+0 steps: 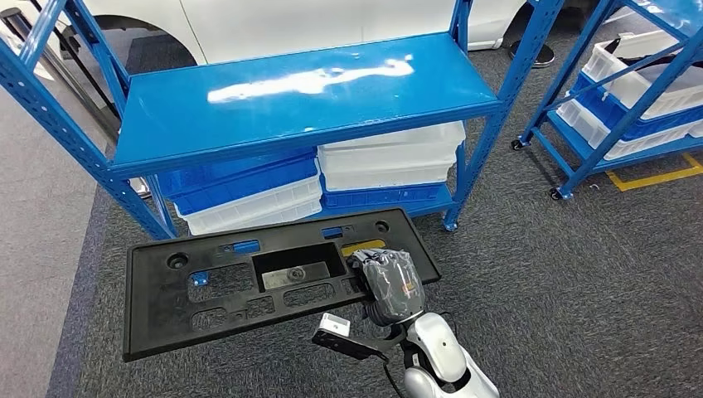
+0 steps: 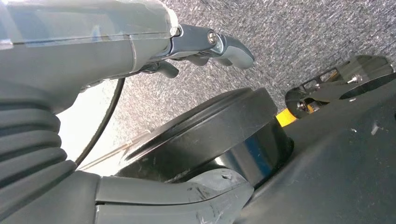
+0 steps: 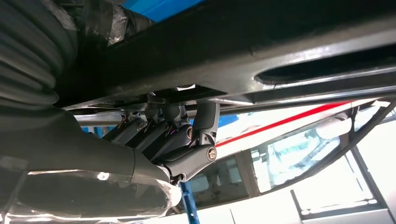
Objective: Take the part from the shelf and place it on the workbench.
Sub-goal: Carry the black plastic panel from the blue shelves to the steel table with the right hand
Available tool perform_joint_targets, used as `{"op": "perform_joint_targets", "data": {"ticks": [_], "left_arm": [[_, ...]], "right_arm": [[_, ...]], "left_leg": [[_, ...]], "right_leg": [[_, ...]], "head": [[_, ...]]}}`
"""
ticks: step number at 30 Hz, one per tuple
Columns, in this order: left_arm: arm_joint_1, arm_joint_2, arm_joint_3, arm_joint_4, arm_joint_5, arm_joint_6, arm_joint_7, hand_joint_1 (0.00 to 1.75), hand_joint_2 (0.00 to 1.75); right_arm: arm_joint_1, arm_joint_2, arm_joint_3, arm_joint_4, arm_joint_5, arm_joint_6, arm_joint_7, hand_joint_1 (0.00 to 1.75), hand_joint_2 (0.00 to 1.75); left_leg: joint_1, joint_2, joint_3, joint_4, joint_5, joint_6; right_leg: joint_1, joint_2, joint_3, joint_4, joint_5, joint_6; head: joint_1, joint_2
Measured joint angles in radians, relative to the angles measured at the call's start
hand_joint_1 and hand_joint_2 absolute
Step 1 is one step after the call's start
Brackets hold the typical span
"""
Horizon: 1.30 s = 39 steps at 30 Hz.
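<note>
A long black part (image 1: 273,278) is gripped at its right end by the right hand (image 1: 388,284), and is held level over the grey carpet (image 1: 564,274) in front of the blue shelf (image 1: 290,91). In the right wrist view, fingers (image 3: 161,135) are seen curled under the part's edge. The shelf lies at twelve o'clock from the part. The left hand (image 2: 140,51) hangs over carpet; its fingers appear loosely apart, holding nothing.

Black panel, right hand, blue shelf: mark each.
black panel (image 1: 166,303): head view, flat face near its left end.
right hand (image 1: 390,282): head view, back of the hand.
blue shelf (image 1: 282,99): head view, bare top board.
</note>
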Motion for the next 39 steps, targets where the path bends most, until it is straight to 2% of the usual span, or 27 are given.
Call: {"op": "perform_joint_targets", "data": {"ticks": [2, 3, 5, 6, 7, 8, 10, 12, 13, 15, 17, 19, 20, 21, 22, 23, 24, 26, 28, 29, 30, 32, 34, 36, 37, 38, 39], "left_arm": [[-0.001, 0.000, 0.001, 0.000, 0.005, -0.004, 0.000, 0.00, 1.75], [-0.003, 0.000, 0.001, 0.000, 0.008, -0.007, 0.000, 0.00, 1.75], [-0.007, 0.000, 0.004, 0.000, 0.013, -0.010, 0.004, 0.00, 1.75], [-0.009, -0.001, 0.005, 0.000, 0.014, -0.010, 0.007, 0.00, 1.75], [-0.009, -0.001, 0.006, 0.000, 0.015, -0.009, 0.011, 0.00, 1.75], [-0.008, -0.002, 0.006, 0.000, 0.014, -0.008, 0.017, 0.00, 1.75], [-0.001, -0.004, 0.006, 0.000, 0.010, -0.006, 0.028, 0.00, 1.75], [0.007, -0.004, 0.006, 0.000, 0.007, -0.005, 0.034, 0.00, 1.75], [0.010, -0.004, 0.006, 0.000, 0.007, -0.005, 0.034, 0.00, 1.75], [0.010, -0.004, 0.006, 0.000, 0.007, -0.005, 0.035, 0.00, 1.75], [0.009, -0.006, 0.006, 0.000, 0.008, -0.006, 0.035, 0.00, 1.75], [0.007, -0.008, 0.007, 0.000, 0.008, -0.006, 0.034, 0.00, 1.75], [0.006, -0.009, 0.007, 0.000, 0.009, -0.006, 0.033, 0.00, 1.75], [0.006, -0.010, 0.007, 0.000, 0.008, -0.006, 0.031, 0.00, 1.75], [0.006, -0.012, 0.007, 0.000, 0.008, -0.005, 0.028, 0.00, 1.75], [0.006, -0.014, 0.007, 0.000, 0.007, -0.003, 0.024, 0.00, 1.75], [0.005, -0.017, 0.007, 0.000, 0.006, 0.001, 0.021, 0.00, 1.75], [0.004, -0.022, 0.008, 0.000, 0.006, 0.008, 0.016, 0.00, 1.75], [0.002, -0.024, 0.008, 0.000, 0.006, 0.011, 0.014, 0.00, 1.75], [0.001, -0.025, 0.009, -0.001, 0.007, 0.012, 0.013, 0.00, 1.75], [0.001, -0.025, 0.009, -0.001, 0.007, 0.012, 0.013, 0.00, 1.75], [0.001, -0.025, 0.011, -0.001, 0.008, 0.012, 0.012, 0.00, 1.75], [0.000, -0.023, 0.014, -0.002, 0.009, 0.012, 0.011, 0.00, 1.75], [-0.004, -0.021, 0.017, -0.002, 0.009, 0.012, 0.009, 0.00, 1.75], [-0.005, -0.020, 0.019, -0.003, 0.009, 0.011, 0.009, 0.00, 1.75], [-0.005, -0.020, 0.020, -0.003, 0.008, 0.011, 0.008, 0.00, 1.75], [-0.004, -0.020, 0.020, -0.003, 0.007, 0.011, 0.009, 0.00, 1.75]], "right_arm": [[-0.002, 0.002, -0.001, 0.000, 0.000, 0.006, 0.001, 1.69, 1.75], [-0.003, 0.004, -0.002, 0.001, -0.001, 0.009, 0.002, 1.69, 1.75], [-0.004, 0.005, -0.003, 0.002, -0.004, 0.014, 0.005, 1.69, 1.75], [-0.004, 0.006, -0.004, 0.003, -0.005, 0.016, 0.006, 1.69, 1.75], [-0.004, 0.006, -0.005, 0.005, -0.006, 0.018, 0.007, 1.69, 1.75], [-0.004, 0.006, -0.006, 0.006, -0.007, 0.020, 0.007, 1.69, 1.75], [-0.005, 0.008, -0.009, 0.007, -0.008, 0.025, 0.006, 1.69, 1.75], [-0.007, 0.010, -0.011, 0.007, -0.008, 0.027, 0.005, 1.69, 1.75], [-0.008, 0.011, -0.012, 0.008, -0.009, 0.027, 0.005, 1.69, 1.75], [-0.011, 0.012, -0.012, 0.008, -0.009, 0.027, 0.005, 1.69, 1.75], [-0.015, 0.013, -0.013, 0.009, -0.010, 0.028, 0.003, 1.69, 1.75], [-0.016, 0.013, -0.013, 0.009, -0.010, 0.028, 0.000, 1.69, 1.75], [-0.014, 0.010, -0.013, 0.008, -0.010, 0.027, -0.004, 1.69, 1.75], [-0.009, 0.005, -0.013, 0.005, -0.010, 0.025, -0.008, 1.69, 1.75], [-0.001, -0.004, -0.012, -0.003, -0.010, 0.022, -0.011, 1.69, 1.75], [0.008, -0.016, -0.011, -0.015, -0.011, 0.018, -0.015, 1.69, 1.75], [0.017, -0.031, -0.009, -0.030, -0.013, 0.013, -0.016, 1.69, 1.75], [0.029, -0.058, -0.002, -0.058, -0.019, 0.004, -0.015, 1.69, 1.75], [0.034, -0.081, 0.006, -0.079, -0.025, -0.003, -0.013, 1.69, 1.75], [0.036, -0.090, 0.010, -0.089, -0.027, -0.005, -0.011, 1.69, 1.75], [0.037, -0.096, 0.012, -0.095, -0.029, -0.006, -0.009, 1.69, 1.75], [0.037, -0.104, 0.018, -0.105, -0.033, -0.007, -0.005, 1.69, 1.75], [0.037, -0.111, 0.024, -0.114, -0.038, -0.010, -0.003, 1.69, 1.75], [0.040, -0.121, 0.030, -0.119, -0.041, -0.013, 0.000, 1.69, 1.75], [0.042, -0.126, 0.032, -0.121, -0.042, -0.014, 0.000, 1.69, 1.75], [0.046, -0.132, 0.033, -0.124, -0.043, -0.015, 0.001, 1.69, 1.75], [0.049, -0.136, 0.035, -0.128, -0.043, -0.016, 0.002, 1.69, 1.75]], "left_leg": [[0.000, -0.003, -0.015, 0.031, -0.035, -0.009], [0.000, -0.005, -0.028, 0.074, -0.072, -0.014], [0.000, -0.008, -0.056, 0.197, -0.151, -0.021], [0.001, -0.008, -0.059, 0.246, -0.173, -0.025], [0.002, -0.007, -0.047, 0.262, -0.173, -0.028], [0.004, -0.005, -0.019, 0.239, -0.156, -0.030], [0.008, 0.017, 0.055, 0.122, -0.109, -0.031], [0.003, 0.046, 0.097, 0.033, -0.090, -0.023], [-0.001, 0.052, 0.100, 0.016, -0.092, -0.018], [0.001, 0.035, 0.097, 0.000, -0.088, -0.007], [0.009, 0.014, 0.095, -0.016, -0.080, 0.008], [0.013, -0.003, 0.088, -0.020, -0.072, 0.023], [0.013, -0.012, 0.083, -0.018, -0.069, 0.027], [0.013, -0.022, 0.079, -0.015, -0.067, 0.029], [0.013, -0.034, 0.076, -0.011, -0.066, 0.030], [0.013, -0.048, 0.073, -0.006, -0.066, 0.030], [0.014, -0.062, 0.072, -0.001, -0.067, 0.028], [0.015, -0.086, 0.067, 0.009, -0.071, 0.022], [0.016, -0.103, 0.054, 0.016, -0.070, 0.012], [0.017, -0.113, 0.047, 0.016, -0.067, 0.006], [0.017, -0.121, 0.042, 0.015, -0.065, 0.000], [0.014, -0.099, 0.035, 0.030, -0.081, -0.010], [0.010, -0.053, 0.008, 0.115, -0.141, -0.018], [0.010, -0.035, -0.031, 0.243, -0.208, -0.025], [0.010, -0.032, -0.035, 0.277, -0.219, -0.027], [0.010, -0.028, -0.022, 0.276, -0.210, -0.028], [0.012, -0.019, 0.008, 0.232, -0.183, -0.029]], "right_leg": [[-0.006, -0.006, -0.008, -0.012, 0.013, -0.011], [-0.008, -0.011, -0.014, -0.015, 0.021, -0.016], [-0.005, -0.019, -0.031, -0.013, 0.032, -0.020], [-0.004, -0.026, -0.040, -0.009, 0.036, -0.020], [-0.003, -0.033, -0.049, -0.003, 0.038, -0.020], [-0.003, -0.040, -0.057, 0.004, 0.039, -0.019], [-0.002, -0.053, -0.070, 0.018, 0.039, -0.015], [0.002, -0.068, -0.082, 0.029, 0.041, -0.007], [0.004, -0.076, -0.086, 0.031, 0.045, -0.002], [0.005, -0.089, -0.091, 0.033, 0.048, 0.007], [0.001, -0.059, -0.105, 0.062, 0.022, 0.019], [-0.006, -0.014, -0.146, 0.160, -0.038, 0.029], [-0.008, -0.004, -0.173, 0.226, -0.068, 0.032], [-0.010, -0.001, -0.194, 0.278, -0.084, 0.035], [-0.012, 0.000, -0.201, 0.300, -0.083, 0.036], [-0.013, 0.002, -0.191, 0.286, -0.063, 0.037], [-0.015, 0.010, -0.162, 0.233, -0.029, 0.035], [-0.018, 0.047, -0.102, 0.109, 0.026, 0.031], [-0.018, 0.074, -0.079, 0.052, 0.032, 0.027], [-0.018, 0.074, -0.077, 0.047, 0.029, 0.026], [-0.019, 0.064, -0.076, 0.043, 0.028, 0.023], [-0.023, 0.042, -0.073, 0.033, 0.033, 0.014], [-0.023, 0.015, -0.072, 0.026, 0.036, 0.004], [-0.020, -0.015, -0.075, 0.027, 0.037, 0.000], [-0.020, -0.031, -0.077, 0.028, 0.037, 0.000], [-0.019, -0.046, -0.078, 0.030, 0.037, 0.000], [-0.019, -0.059, -0.079, 0.032, 0.037, 0.000]], "head": [[-0.001, 0.000], [-0.001, 0.000], [-0.002, 0.000], [-0.002, 0.000], [-0.002, 0.000], [-0.002, 0.000], [-0.002, 0.000], [-0.001, 0.000], [-0.001, 0.000], [0.000, 0.000], [0.000, 0.000], [0.000, 0.000], [0.000, 0.000], [0.000, 0.000], [0.000, 0.000], [0.000, 0.000], [0.000, 0.000], [0.000, 0.000], [0.000, 0.000], [0.000, 0.000], [0.000, 0.000], [-0.002, 0.000], [-0.005, 0.000], [-0.006, 0.000], [-0.006, 0.000], [-0.006, 0.000], [-0.006, 0.000]]}}
